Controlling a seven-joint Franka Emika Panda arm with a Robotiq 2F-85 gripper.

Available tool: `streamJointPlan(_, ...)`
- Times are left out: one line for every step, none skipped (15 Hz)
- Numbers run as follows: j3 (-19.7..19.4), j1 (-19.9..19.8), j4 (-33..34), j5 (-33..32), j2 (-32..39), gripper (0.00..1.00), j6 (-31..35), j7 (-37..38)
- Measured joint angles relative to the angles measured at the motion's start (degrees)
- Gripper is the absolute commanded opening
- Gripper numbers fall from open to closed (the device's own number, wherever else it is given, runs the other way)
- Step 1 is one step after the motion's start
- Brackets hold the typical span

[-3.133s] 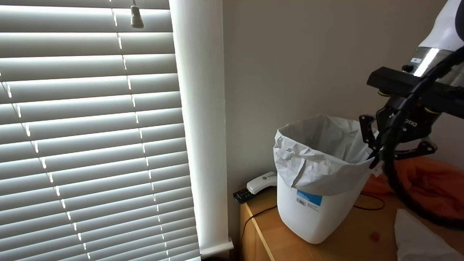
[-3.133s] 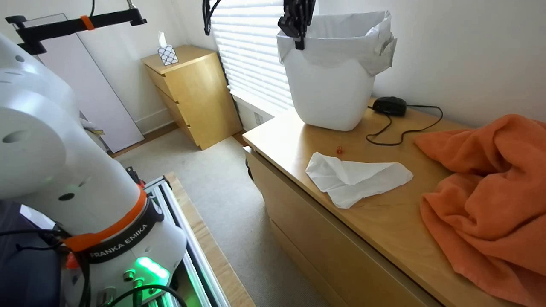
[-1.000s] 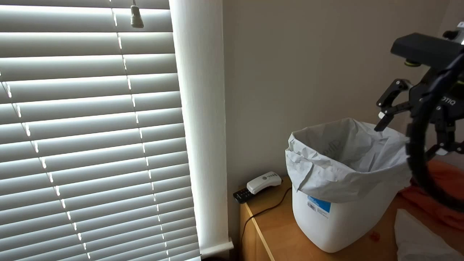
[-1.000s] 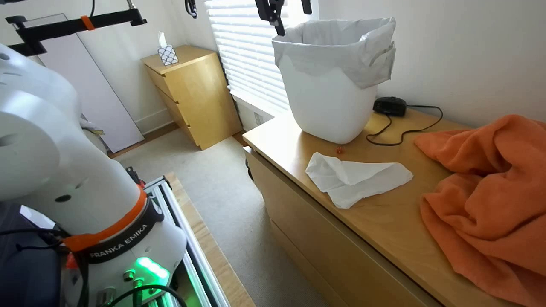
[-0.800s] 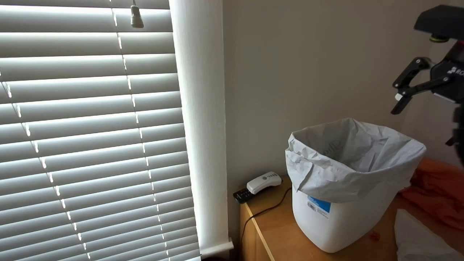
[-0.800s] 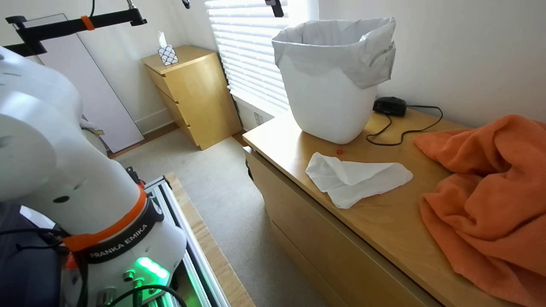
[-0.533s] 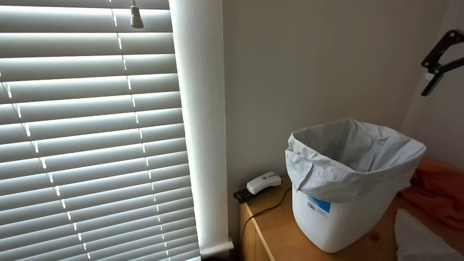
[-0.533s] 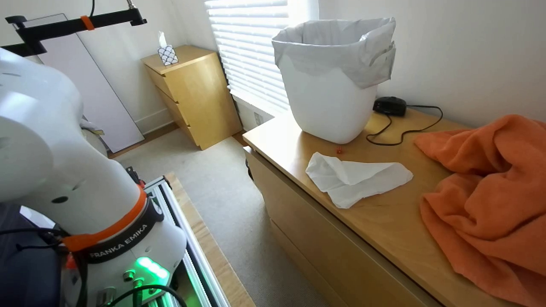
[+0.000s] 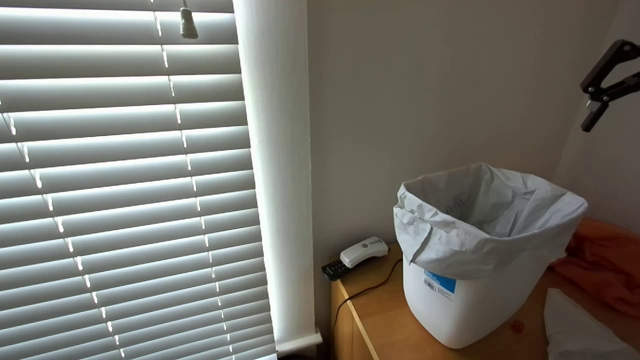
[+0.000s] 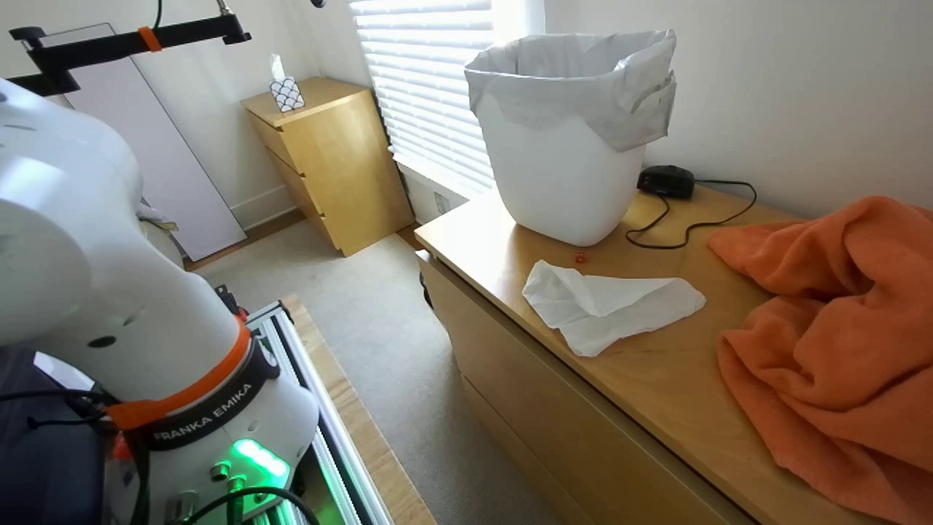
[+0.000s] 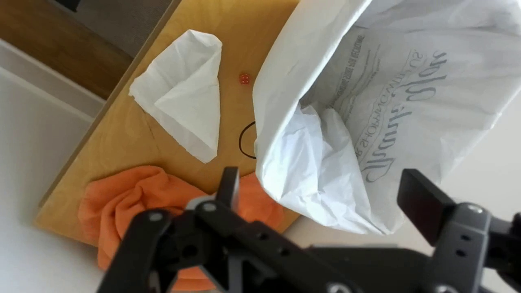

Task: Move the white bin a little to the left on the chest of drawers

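Note:
In both exterior views the white bin (image 9: 480, 305) (image 10: 561, 168) stands upright on the chest of drawers (image 10: 670, 379), its crinkled liner folded over the rim. A blue label shows on its side in an exterior view. My gripper (image 11: 320, 179) is open, its fingers wide apart with nothing held between them. In the wrist view the bin's liner (image 11: 317, 162) lies beyond the gap. One finger (image 9: 595, 114) shows at the right edge of an exterior view, above the bin and apart from it; the rest of the gripper is cut off there.
Near the bin lie a white paper (image 10: 605, 302), a small red die (image 11: 244, 78) and a black device with a cable (image 10: 665, 181). An orange cloth (image 10: 838, 335) covers the chest's other end. A white gadget (image 9: 364, 251) rests on a black remote (image 9: 335, 270) by the wall.
About three seconds ago my gripper was at the bin's rim. Since then the bin has shifted nearer the paper, and the gripper has opened, lifted off and backed away. Lately almost nothing moves.

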Motion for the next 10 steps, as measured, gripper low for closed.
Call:
streamJointPlan(0.19, 0.03, 0.31, -0.36, 0.59, 1.00, 0.00, -2.77)
streamJointPlan(0.40, 0.08, 0.61, -0.74, 1.14, 1.00, 0.00, -5.38)
streamJointPlan(0.65, 0.20, 0.90, -1.11, 1.66, 1.00, 0.00, -8.09)
streamJointPlan(0.97, 0.25, 1.09, -1.57, 2.04, 1.00, 0.00, -10.63)
streamJointPlan(1.31, 0.27, 1.27, -2.17, 2.34, 1.00, 0.01, -13.03)
streamJointPlan(1.69, 0.30, 1.41, -2.96, 2.53, 1.00, 0.23, -15.24)
streamJointPlan(2.12, 0.35, 1.50, -3.82, 2.61, 1.00, 0.74, -17.35)
streamJointPlan(2.56, 0.41, 1.52, -4.76, 2.61, 1.00, 1.72, -19.22)
streamJointPlan(3.01, 0.48, 1.53, -5.70, 2.57, 1.00, 2.85, -21.02)
streamJointPlan(3.42, 0.54, 1.56, -6.48, 2.51, 1.00, 3.85, -22.50)
